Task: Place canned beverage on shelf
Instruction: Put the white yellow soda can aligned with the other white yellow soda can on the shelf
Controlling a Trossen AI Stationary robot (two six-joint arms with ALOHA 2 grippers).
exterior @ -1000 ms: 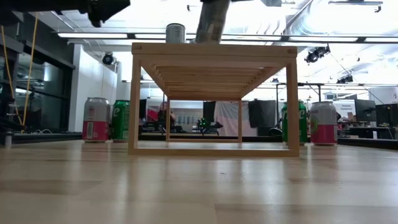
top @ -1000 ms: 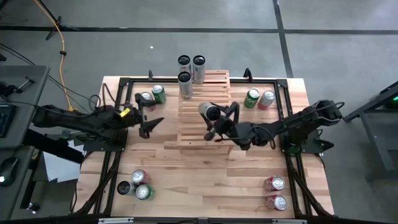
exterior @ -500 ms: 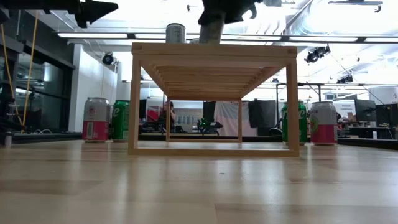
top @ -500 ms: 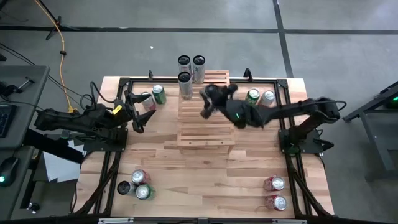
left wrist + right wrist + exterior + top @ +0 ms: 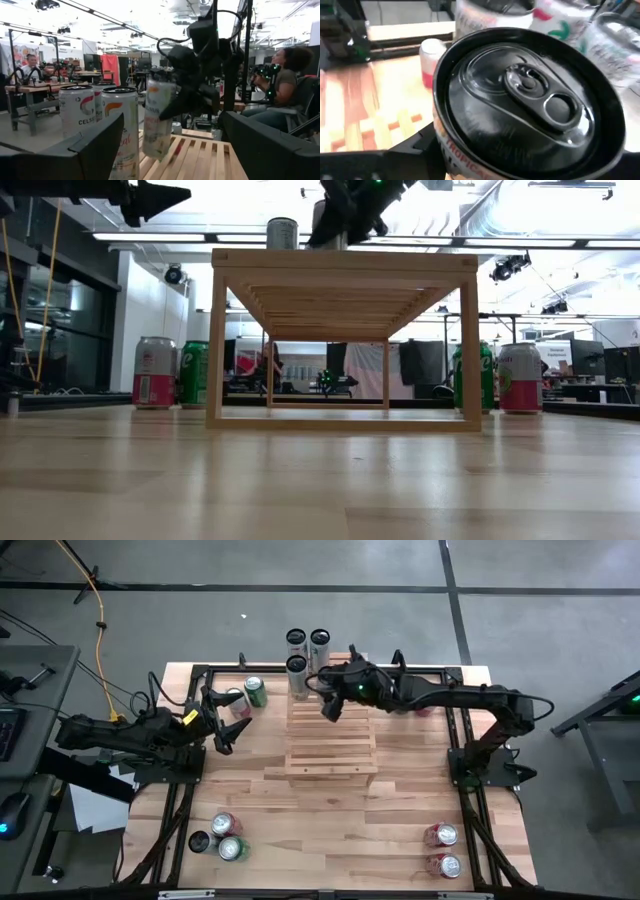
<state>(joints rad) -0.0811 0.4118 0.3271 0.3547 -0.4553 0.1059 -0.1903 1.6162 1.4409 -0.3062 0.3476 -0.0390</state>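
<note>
The shelf (image 5: 331,735), a pale slatted wooden rack, stands mid-table; three tall cans (image 5: 297,665) stand upright at its far end. My right gripper (image 5: 336,698) reaches in from the right, just right of those cans, shut on a white canned beverage (image 5: 157,120) with a black top (image 5: 520,100). The can tilts above the shelf slats (image 5: 200,155). My left gripper (image 5: 225,727) hovers open left of the shelf, with nothing between its fingers. My right gripper pinches the can's side wall just below its top rim (image 5: 467,162) between its two fingers (image 5: 402,152). The fingers come slanting down from the table's right. The can hangs tilted, top end in the hold; whether its lower end (image 5: 154,152) touches the slats I cannot tell.
A pink can and a green one (image 5: 255,690) stand at the far left, with more cans at the far right (image 5: 520,378) under my right arm. Three cans (image 5: 225,837) sit at the near left, two (image 5: 441,835) at the near right. People sit beyond the table.
My right gripper has carried the can from over the shelf's middle toward the far edge, up beside the three standing cans, turning as it went. My left gripper has drawn back toward the table's left edge, away from the shelf, then kept still.
</note>
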